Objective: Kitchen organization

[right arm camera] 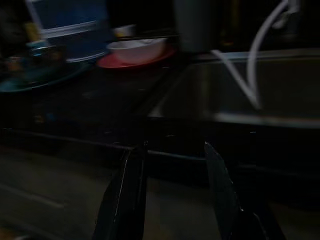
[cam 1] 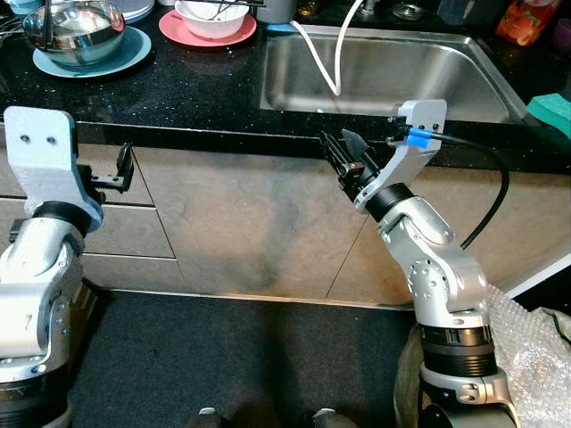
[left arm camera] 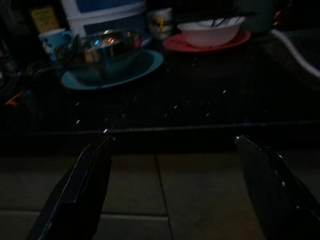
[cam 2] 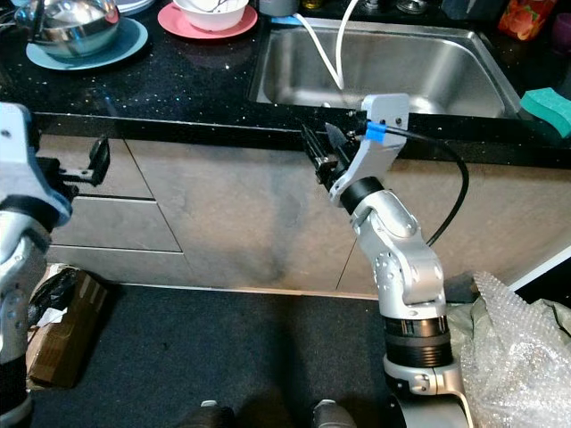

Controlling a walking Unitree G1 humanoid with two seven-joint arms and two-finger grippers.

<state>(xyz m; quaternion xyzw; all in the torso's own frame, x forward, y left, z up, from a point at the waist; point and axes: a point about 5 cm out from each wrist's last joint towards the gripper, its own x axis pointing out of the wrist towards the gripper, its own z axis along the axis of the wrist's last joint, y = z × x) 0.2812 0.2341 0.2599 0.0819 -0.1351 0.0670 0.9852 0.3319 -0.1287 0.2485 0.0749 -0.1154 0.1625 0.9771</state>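
Fingers of the left gripper (left arm camera: 170, 190) are spread wide and empty, those of the right gripper (cam 1: 346, 162) part open and empty; both are in front of the worktop (cam 1: 196, 89) edge and a little above it. The steel bowl (cam 1: 73, 28) sits on a blue plate (cam 1: 134, 52) at the back left. To reach it cleanly, I'd raise the left arm further above the edge first.

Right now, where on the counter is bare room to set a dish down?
The black counter is bare between the teal plate holding the steel bowl and the sink. The back edge is crowded around the pink plate.
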